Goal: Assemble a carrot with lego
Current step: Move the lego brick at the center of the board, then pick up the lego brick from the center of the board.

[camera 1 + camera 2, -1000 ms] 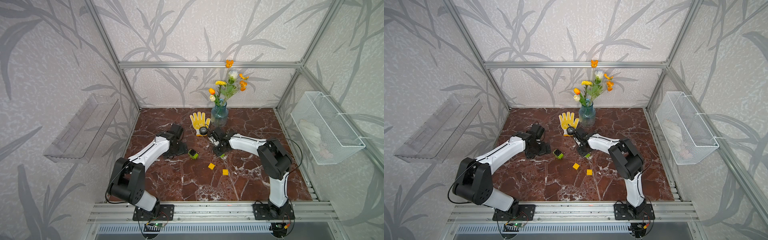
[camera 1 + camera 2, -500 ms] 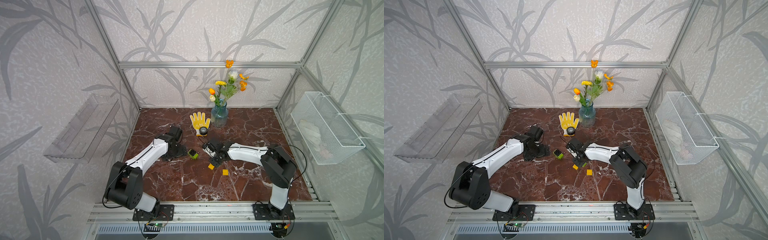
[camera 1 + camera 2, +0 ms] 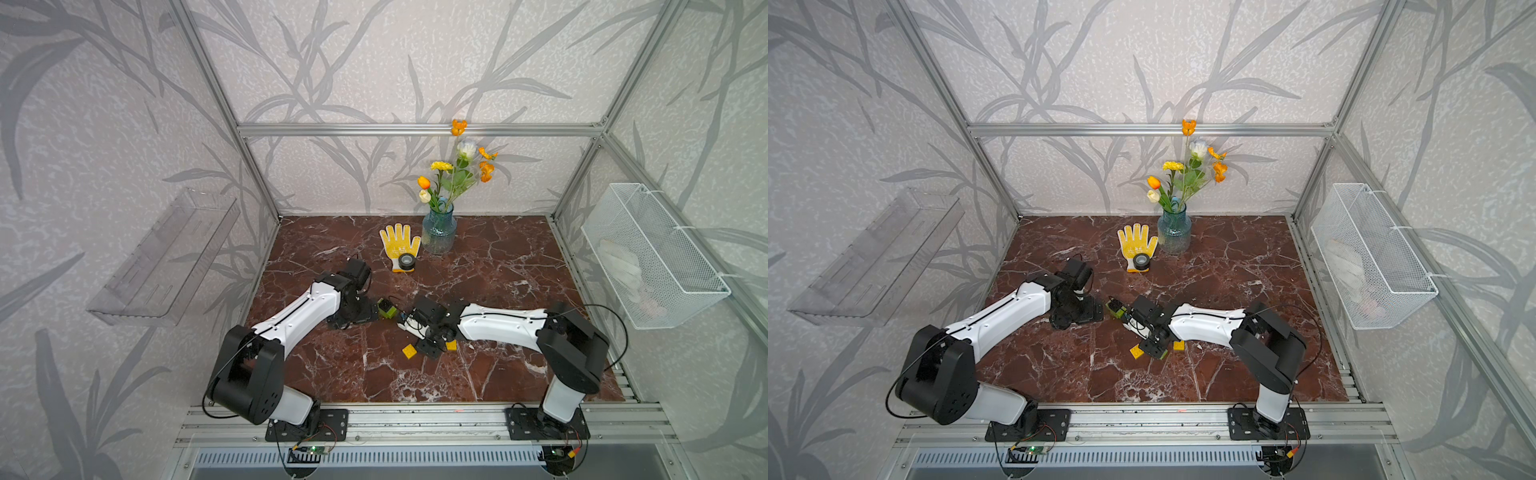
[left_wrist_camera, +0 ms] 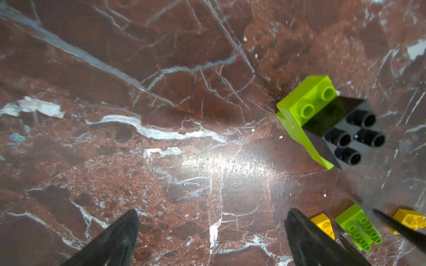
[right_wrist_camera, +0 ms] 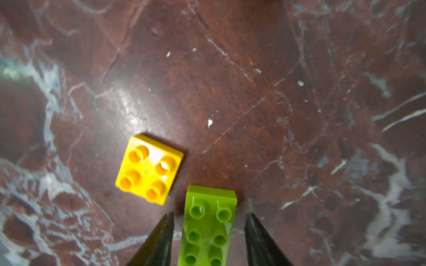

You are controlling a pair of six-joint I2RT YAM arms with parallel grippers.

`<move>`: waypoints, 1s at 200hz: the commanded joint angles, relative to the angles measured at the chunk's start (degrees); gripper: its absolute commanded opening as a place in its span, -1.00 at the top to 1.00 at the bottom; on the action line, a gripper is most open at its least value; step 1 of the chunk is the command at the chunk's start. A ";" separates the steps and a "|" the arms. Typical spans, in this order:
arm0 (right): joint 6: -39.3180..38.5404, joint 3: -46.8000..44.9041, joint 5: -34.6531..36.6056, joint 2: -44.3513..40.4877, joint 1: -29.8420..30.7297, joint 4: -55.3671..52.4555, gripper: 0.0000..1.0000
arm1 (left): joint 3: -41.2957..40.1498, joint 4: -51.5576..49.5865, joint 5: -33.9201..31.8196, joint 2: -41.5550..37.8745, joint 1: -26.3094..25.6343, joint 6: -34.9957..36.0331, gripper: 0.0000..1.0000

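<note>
Carrot [image 3: 386, 308] sat part-built as right pincer [image 5: 210, 214] straddled a green brick [image 5: 208, 230], jaws clear of it; left pincer [image 4: 213, 211] gaped wide.

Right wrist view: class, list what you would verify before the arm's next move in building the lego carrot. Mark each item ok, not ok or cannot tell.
1. The right hand is open around the long green brick, with a gap on each side: ok.
2. The long green brick lies flat on the table: cannot tell.
3. The yellow brick beside it has its studs up and is apart from it: ok.
4. The left hand is open and empty: ok.
5. The green-and-black cluster is held by neither hand: ok.
</note>
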 commanded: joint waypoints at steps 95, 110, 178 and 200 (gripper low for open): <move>39.54 -3.99 14.26 -11.55 -1.69 -8.67 -0.29 | 3.16 -1.54 -2.54 5.58 -11.24 -2.78 -0.99; 42.71 -4.62 15.05 -11.34 -2.17 -9.32 -0.28 | 4.09 -1.50 -2.40 6.14 -11.37 -2.63 -0.99; 49.21 -5.73 8.65 -6.20 -5.15 -6.53 -0.18 | 6.87 -0.76 -2.37 9.58 -13.64 -0.31 -0.96; 50.18 -6.71 7.49 -4.98 -5.28 -5.44 -0.16 | 7.36 -0.57 -2.62 10.79 -15.15 -1.10 -0.95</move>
